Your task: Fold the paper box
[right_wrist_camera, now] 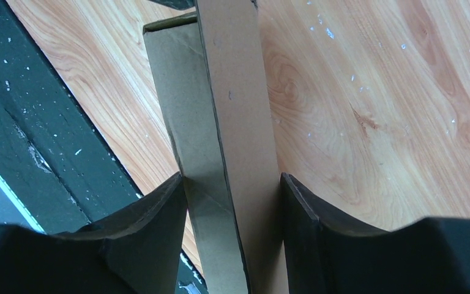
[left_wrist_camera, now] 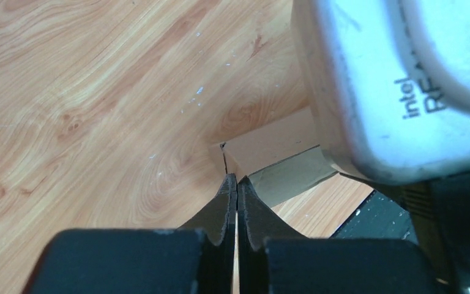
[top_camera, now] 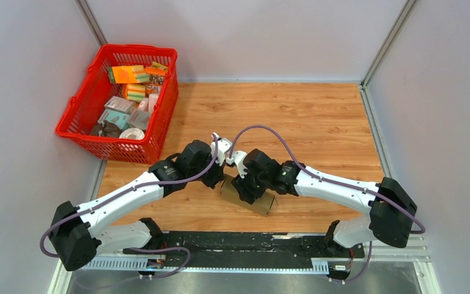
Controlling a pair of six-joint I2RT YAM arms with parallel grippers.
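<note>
Box [top_camera: 263,205] — lower centre of the top view — clamped by right gripper [right_wrist_camera: 232,177]; left gripper [left_wrist_camera: 237,184] fingers together at its corner.

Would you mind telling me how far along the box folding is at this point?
Done: the box already has raised walls meeting at a crease. In hand: the right gripper clamps its two sides while the left gripper pinches a thin edge at one corner. Left: one end looks open, so closing it up seems to remain.

left gripper [left_wrist_camera: 233,181] closed, right gripper [right_wrist_camera: 232,179] seemingly clamping
</note>
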